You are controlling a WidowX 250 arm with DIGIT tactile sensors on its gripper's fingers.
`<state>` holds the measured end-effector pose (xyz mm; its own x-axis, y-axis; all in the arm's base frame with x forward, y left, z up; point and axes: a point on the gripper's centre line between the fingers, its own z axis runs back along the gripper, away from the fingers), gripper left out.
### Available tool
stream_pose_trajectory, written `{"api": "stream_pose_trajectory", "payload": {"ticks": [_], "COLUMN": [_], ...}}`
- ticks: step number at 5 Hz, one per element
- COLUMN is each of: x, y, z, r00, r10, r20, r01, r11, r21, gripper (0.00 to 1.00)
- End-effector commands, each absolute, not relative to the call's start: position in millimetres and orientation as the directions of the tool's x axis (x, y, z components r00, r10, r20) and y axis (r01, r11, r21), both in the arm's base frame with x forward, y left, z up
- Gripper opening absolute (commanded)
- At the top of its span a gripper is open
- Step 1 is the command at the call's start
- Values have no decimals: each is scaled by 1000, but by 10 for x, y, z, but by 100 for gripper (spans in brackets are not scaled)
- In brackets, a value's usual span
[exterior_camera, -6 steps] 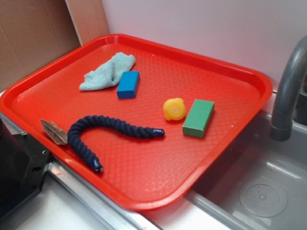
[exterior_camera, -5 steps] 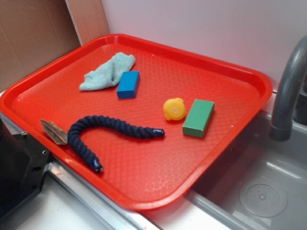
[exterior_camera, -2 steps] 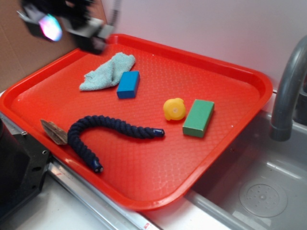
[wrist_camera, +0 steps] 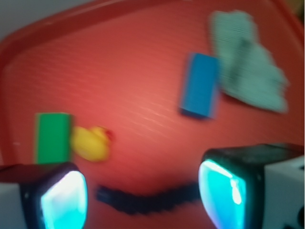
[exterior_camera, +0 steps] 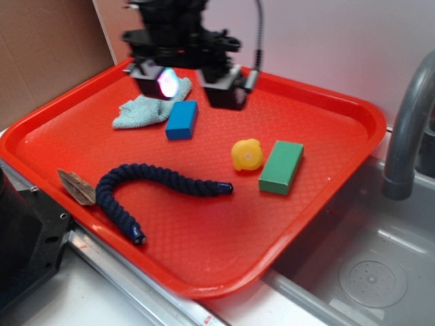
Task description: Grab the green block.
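Hovering above the far left part of the red tray (exterior_camera: 353, 109), the end effector (exterior_camera: 190, 85) hangs over the blue block (exterior_camera: 182, 119) and the pale teal cloth (exterior_camera: 151, 103) in the exterior view, its two fingers spread wide apart with nothing between them. The green block (exterior_camera: 281, 167) lies flat on the tray's right side, well apart from the end effector, just beside the yellow rubber duck (exterior_camera: 247, 154). A dark blue rope (exterior_camera: 146, 185) curves across the near part of the tray.

From the wrist view, blurred, the end effector (wrist_camera: 145, 193) is open, its glowing fingers (wrist_camera: 64, 200) at the bottom corners. The green block (wrist_camera: 52, 138) sits at left, touching the duck (wrist_camera: 91, 143). The blue block (wrist_camera: 200, 85) lies beside the cloth (wrist_camera: 248, 62), and the rope (wrist_camera: 147, 198) shows between the fingers.
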<state>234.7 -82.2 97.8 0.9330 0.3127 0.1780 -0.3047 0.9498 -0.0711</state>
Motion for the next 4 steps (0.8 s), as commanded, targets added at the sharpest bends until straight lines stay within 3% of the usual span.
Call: {"api": "stream_pose_trajectory", "payload": {"ticks": [1, 2, 3, 4], "x": [2472, 2472, 2760, 2954], "y": [-841, -841, -1207, -1423], "z": [1169, 1169, 948, 759], "r00": [921, 921, 905, 902], "r10": [318, 318, 321, 323], "r20": [224, 224, 281, 285], "r01": [-301, -301, -293, -278], "r11": [948, 948, 946, 942], "r21": [-107, -107, -138, -189], "gripper": [100, 100, 100, 100]}}
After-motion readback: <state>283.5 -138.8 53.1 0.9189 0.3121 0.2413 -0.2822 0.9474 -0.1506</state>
